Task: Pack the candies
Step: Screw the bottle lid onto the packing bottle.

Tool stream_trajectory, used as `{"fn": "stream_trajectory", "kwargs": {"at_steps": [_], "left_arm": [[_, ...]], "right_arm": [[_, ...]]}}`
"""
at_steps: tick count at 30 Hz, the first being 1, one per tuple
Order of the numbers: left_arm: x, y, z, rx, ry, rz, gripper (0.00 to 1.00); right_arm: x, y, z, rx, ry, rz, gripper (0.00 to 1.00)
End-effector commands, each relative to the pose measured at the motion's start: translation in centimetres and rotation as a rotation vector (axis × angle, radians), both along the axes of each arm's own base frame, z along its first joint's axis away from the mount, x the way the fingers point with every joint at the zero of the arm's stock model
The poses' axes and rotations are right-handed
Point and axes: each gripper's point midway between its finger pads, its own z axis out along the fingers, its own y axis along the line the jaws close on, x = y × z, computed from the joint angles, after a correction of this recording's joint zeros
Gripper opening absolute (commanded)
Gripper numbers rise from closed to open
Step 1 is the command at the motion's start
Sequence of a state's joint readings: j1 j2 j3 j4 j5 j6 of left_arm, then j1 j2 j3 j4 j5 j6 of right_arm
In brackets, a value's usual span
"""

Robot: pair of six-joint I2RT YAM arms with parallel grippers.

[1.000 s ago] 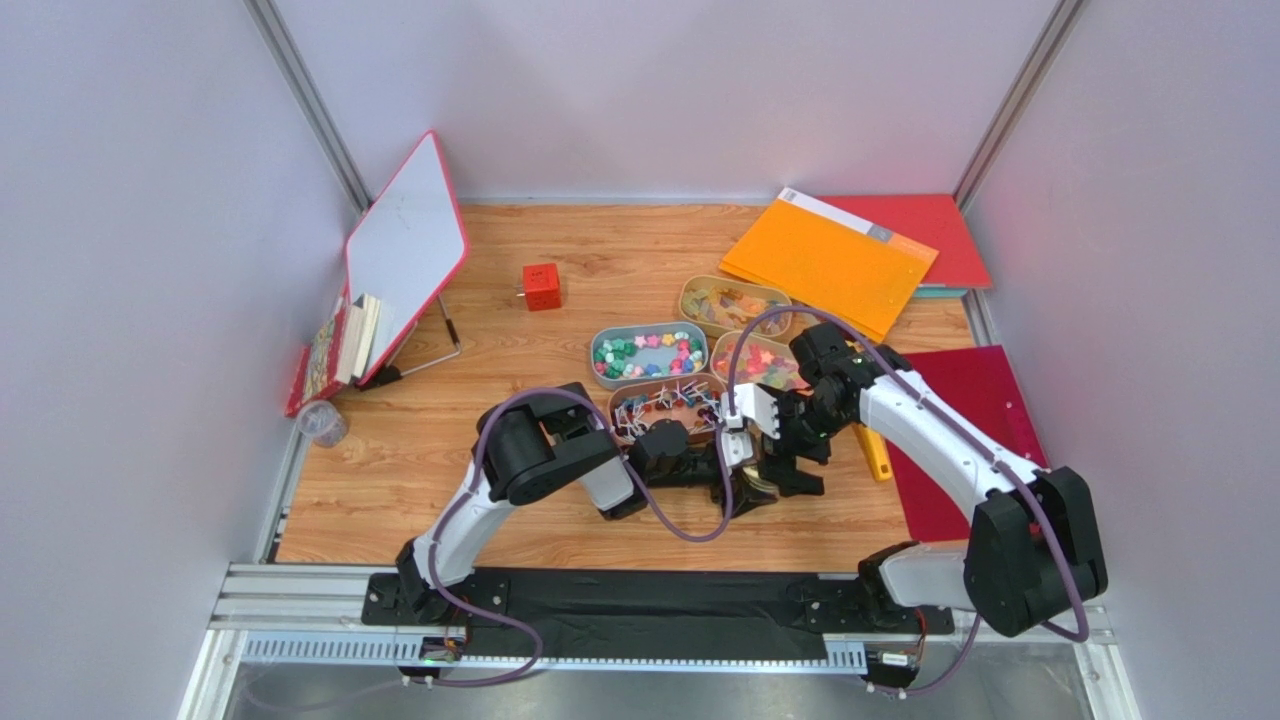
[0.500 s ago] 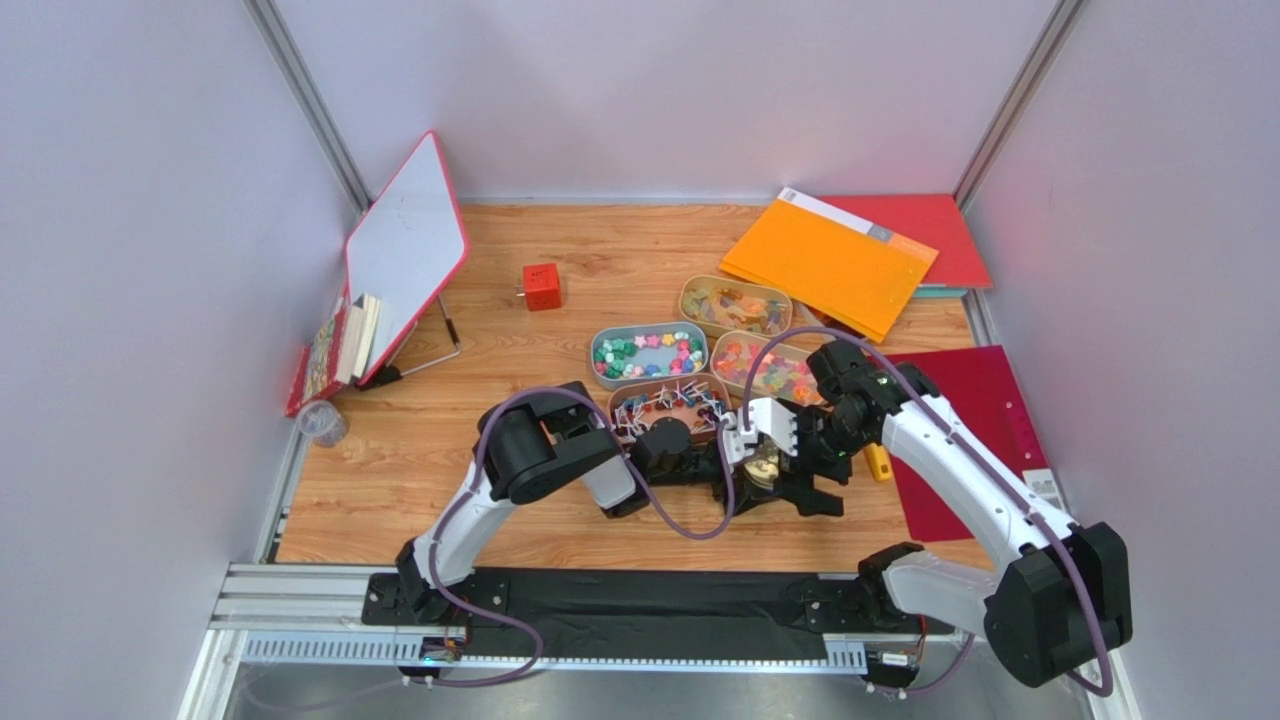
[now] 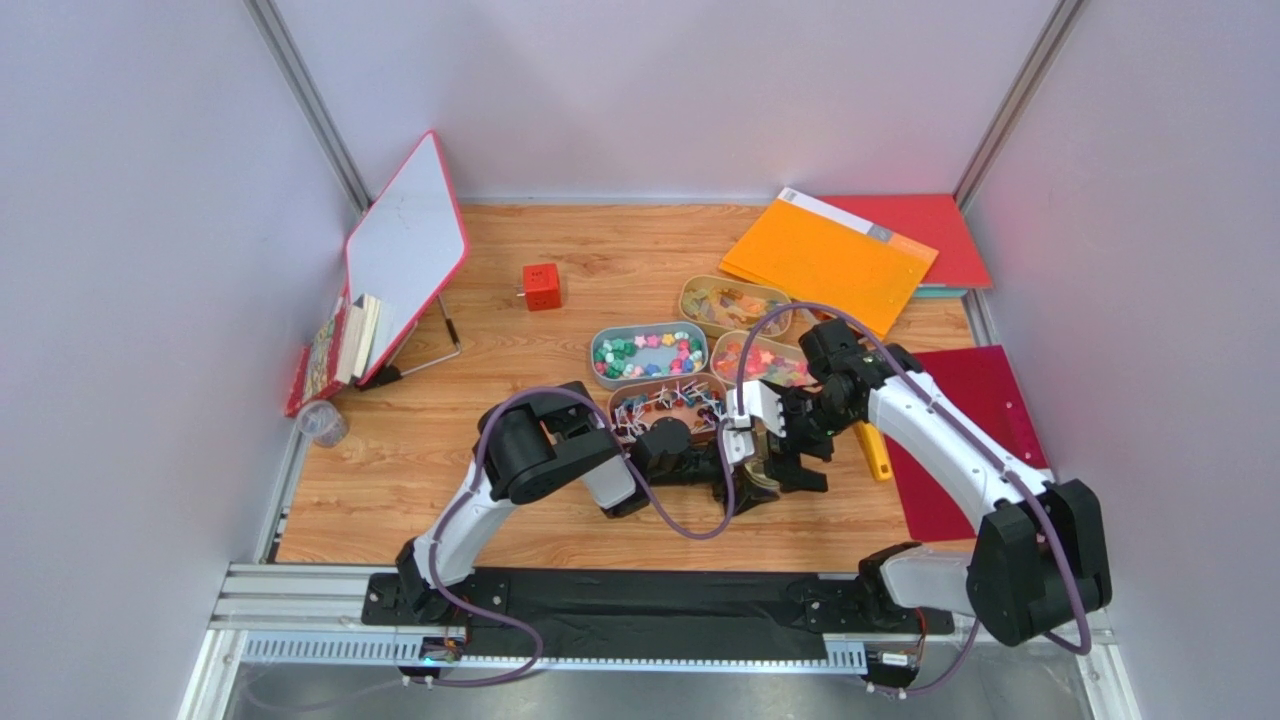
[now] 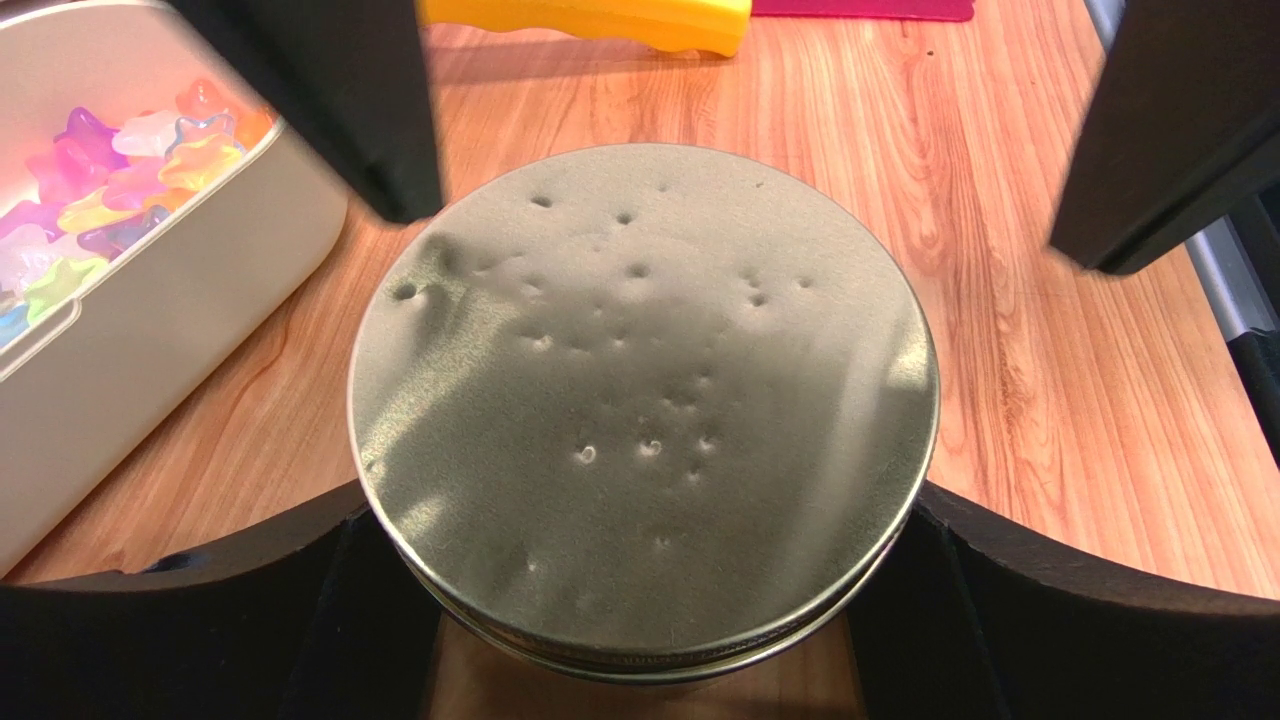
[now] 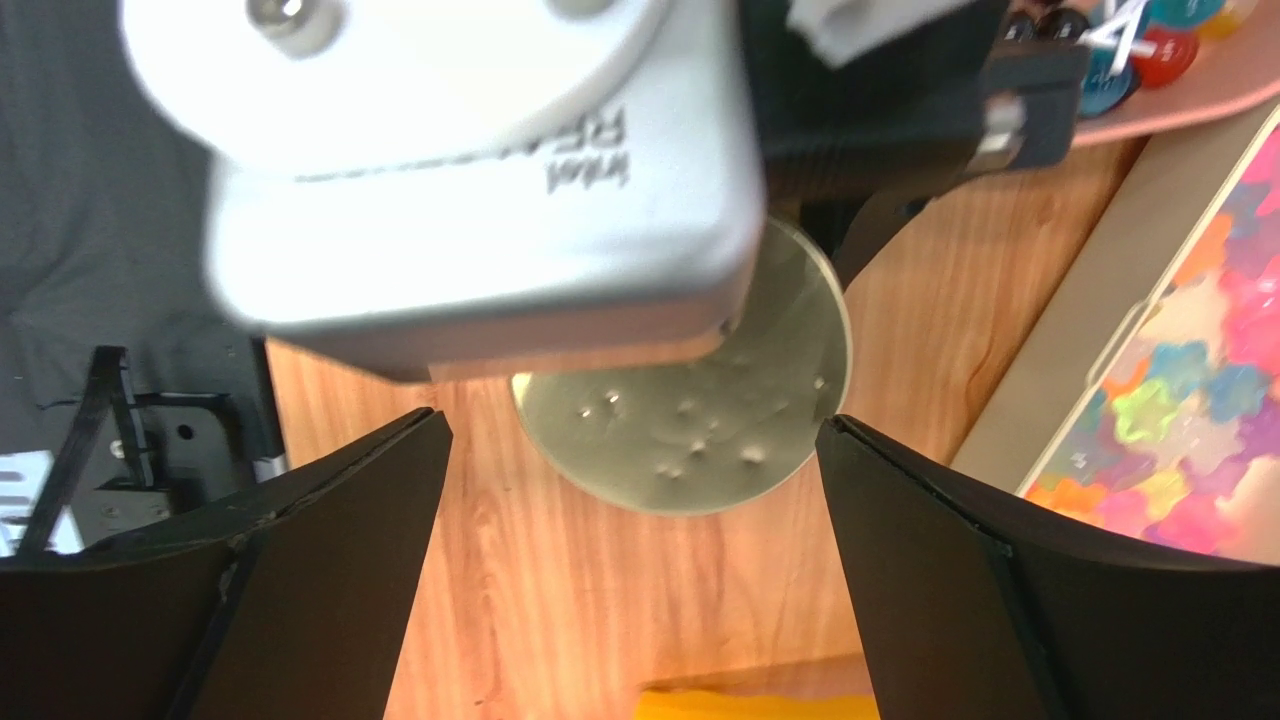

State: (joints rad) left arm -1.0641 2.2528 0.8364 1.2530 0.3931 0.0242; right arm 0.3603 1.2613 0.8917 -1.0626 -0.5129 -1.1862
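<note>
step, as i read it: getting the tin open, no packing done yet. left gripper (image 4: 643,518) is clamped round the tin (image 4: 601,648), fingers hugging both sides. right gripper (image 5: 631,425) hangs over it, jaws spread wide with nothing in them, straddling the lid (image 5: 706,405). the lid is on, so i can't see inside the tin.

next: right comes down centred, closes on the lid rim and takes it off while left holds firm. the lid looks nearly as wide as the jaw span, so there's little slack.

candies (image 3: 649,356) all sit in four oval trays (image 3: 595,357) just behind the tin: pink/green/blue bits, white-stick lollipops, red-orange gummies, and yellow-orange gummies furthest back.
</note>
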Motion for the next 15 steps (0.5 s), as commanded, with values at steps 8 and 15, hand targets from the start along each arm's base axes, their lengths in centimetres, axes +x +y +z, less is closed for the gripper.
{"fn": "stream_trajectory", "kwargs": {"at_steps": [8, 15], "left_arm": [[-3.7, 12.0, -16.9, 0.633, 0.278, 0.086, 0.00], [-3.6, 12.0, -17.1, 0.637, 0.279, 0.091, 0.00]], "right_arm": [[2.1, 2.0, 0.3, 0.057, -0.064, 0.152, 1.00], [0.4, 1.7, -1.0, 0.018, -0.057, 0.217, 1.00]]}}
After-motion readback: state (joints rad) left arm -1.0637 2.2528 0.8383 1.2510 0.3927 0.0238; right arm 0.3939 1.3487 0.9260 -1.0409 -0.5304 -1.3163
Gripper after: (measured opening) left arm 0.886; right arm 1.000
